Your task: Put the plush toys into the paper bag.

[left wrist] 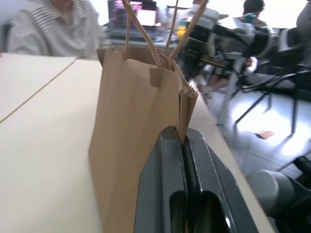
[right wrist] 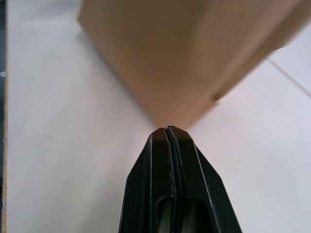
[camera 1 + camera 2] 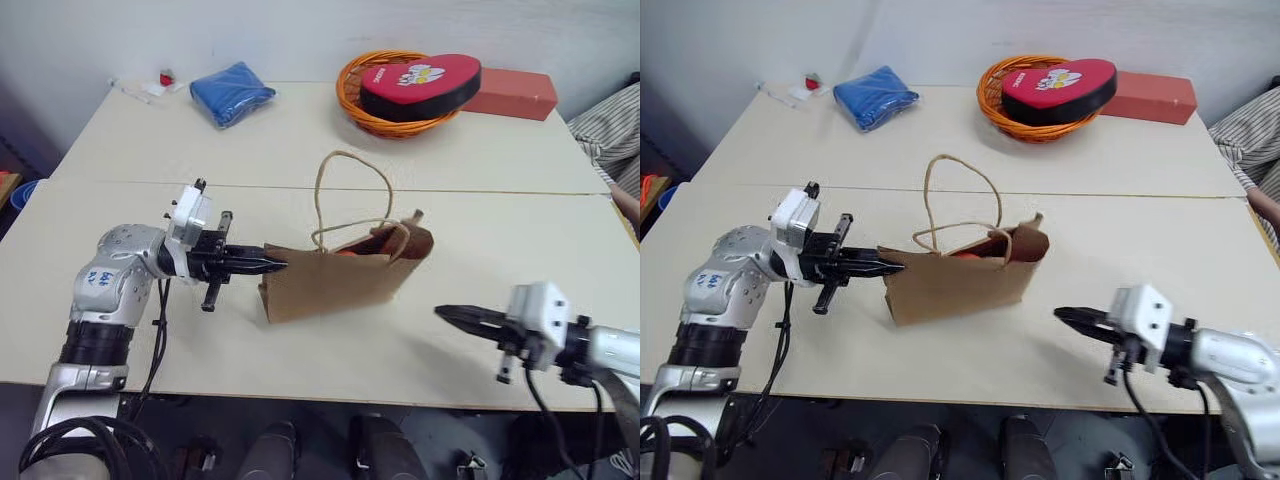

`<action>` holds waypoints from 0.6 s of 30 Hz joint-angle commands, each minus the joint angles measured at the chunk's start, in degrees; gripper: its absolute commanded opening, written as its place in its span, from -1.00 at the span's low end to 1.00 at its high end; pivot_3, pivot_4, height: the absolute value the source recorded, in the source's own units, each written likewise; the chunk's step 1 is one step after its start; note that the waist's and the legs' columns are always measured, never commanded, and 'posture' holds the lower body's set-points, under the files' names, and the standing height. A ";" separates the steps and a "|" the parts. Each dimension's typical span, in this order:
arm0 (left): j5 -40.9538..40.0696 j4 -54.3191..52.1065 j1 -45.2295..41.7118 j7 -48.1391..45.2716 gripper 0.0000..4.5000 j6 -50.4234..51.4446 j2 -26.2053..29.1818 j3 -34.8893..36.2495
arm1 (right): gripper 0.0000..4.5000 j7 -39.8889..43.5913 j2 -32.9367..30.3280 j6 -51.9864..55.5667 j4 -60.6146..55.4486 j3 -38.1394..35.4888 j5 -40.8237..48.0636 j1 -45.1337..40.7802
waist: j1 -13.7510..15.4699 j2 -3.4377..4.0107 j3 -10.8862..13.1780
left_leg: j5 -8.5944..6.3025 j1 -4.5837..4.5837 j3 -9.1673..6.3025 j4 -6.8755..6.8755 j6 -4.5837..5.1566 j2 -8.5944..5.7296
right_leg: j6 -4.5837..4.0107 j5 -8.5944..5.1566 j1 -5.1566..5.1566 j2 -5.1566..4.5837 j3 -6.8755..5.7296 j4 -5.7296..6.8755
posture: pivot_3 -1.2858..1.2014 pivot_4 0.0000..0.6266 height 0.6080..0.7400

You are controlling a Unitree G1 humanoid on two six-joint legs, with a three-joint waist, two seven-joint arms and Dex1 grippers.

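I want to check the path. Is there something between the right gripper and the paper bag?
Nothing visible does. Only bare table lies between the shut right gripper and the paper bag, which the left gripper meets at its other side.

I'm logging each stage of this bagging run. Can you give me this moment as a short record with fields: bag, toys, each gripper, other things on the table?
paper bag: on the table, mouth facing up, handles up
plush toys: orange and red show inside the bag's mouth
left gripper: fingers shut, tips at the bag's left side
right gripper: fingers shut, empty, apart from the bag
far side: orange wicker basket holding a red heart cushion, folded blue cloth, red box
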 commanded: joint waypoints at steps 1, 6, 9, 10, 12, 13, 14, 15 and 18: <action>0.05 4.74 -1.76 -6.42 -0.99 -3.62 1.50 -2.40 | -1.00 1.31 0.56 -3.08 -0.66 -5.91 0.94 4.37 | -0.06 0.00 0.00 | 0.00 0.00 0.01 0.00 0.00 0.00 | 0.00 0.00 0.00 0.01 0.04 0.03 | 0.03 -0.52 1.00; 3.23 16.40 -6.25 -6.42 -0.99 -13.79 0.69 -4.24 | -1.00 -0.01 2.12 -4.59 -0.47 -5.95 0.77 5.57 | 0.07 0.00 0.00 | 0.01 0.03 0.03 0.09 0.02 -0.03 | 0.01 0.00 0.00 -0.01 0.07 0.11 | 0.03 -0.52 1.00; 2.23 15.39 -6.75 -6.42 -0.99 -13.61 0.53 -4.36 | -1.00 -0.67 2.14 -4.69 0.01 -4.97 0.89 3.99 | 0.10 0.00 0.00 | 0.01 0.03 0.02 0.09 0.02 -0.03 | 0.01 0.00 0.00 -0.02 0.06 0.12 | 0.03 -0.52 1.00; 1.63 14.36 -6.53 -6.42 -0.99 -12.56 0.68 -4.23 | -1.00 -0.71 2.06 -4.81 0.35 -4.73 0.90 3.51 | 0.06 0.00 0.00 | 0.01 0.03 0.02 0.09 0.01 -0.03 | 0.01 0.00 0.00 -0.03 0.07 0.11 | 0.03 -0.52 1.00; 1.73 11.93 -5.20 -6.41 -0.82 -11.78 1.42 -4.04 | -1.00 -0.43 1.88 -5.10 1.44 -4.09 0.77 2.45 | 0.06 -0.01 0.00 | 0.01 0.01 0.01 0.09 0.02 -0.03 | 0.01 0.00 -0.01 -0.03 0.06 0.09 | 0.03 -0.52 1.00; 2.07 10.80 -4.39 -6.06 -0.76 -11.66 1.81 -3.72 | -1.00 0.13 1.94 -5.64 2.05 -3.77 1.04 1.69 | 0.03 0.00 0.00 | 0.01 0.02 0.01 0.08 0.01 -0.03 | 0.01 0.00 -0.01 -0.03 0.06 0.09 | 0.03 -0.52 1.00; 2.38 9.53 -3.46 -5.86 -0.60 -11.47 2.39 -3.49 | -1.00 0.48 1.98 -5.88 2.61 -3.51 1.39 0.92 | 0.04 0.00 0.00 | 0.01 0.02 0.01 0.08 0.01 -0.02 | 0.01 0.00 -0.01 -0.02 0.06 0.09 | 0.03 -0.52 1.00; 2.29 8.13 -2.47 -5.70 -0.49 -10.89 3.08 -3.19 | -1.00 0.54 1.95 -6.06 3.19 -3.28 1.40 0.19 | -0.03 0.00 0.00 | 0.01 0.02 0.01 0.08 0.01 -0.02 | 0.01 0.00 -0.01 -0.03 0.06 0.10 | 0.03 -0.52 1.00; 0.67 3.66 0.57 -3.52 -0.09 -7.95 4.91 -1.22 | -1.00 0.83 1.87 -6.76 5.16 -2.74 1.43 -1.81 | -0.11 0.00 0.00 | 0.01 0.03 0.01 0.08 0.01 0.00 | 0.01 0.00 -0.01 -0.02 0.08 0.11 | 0.03 -0.52 1.00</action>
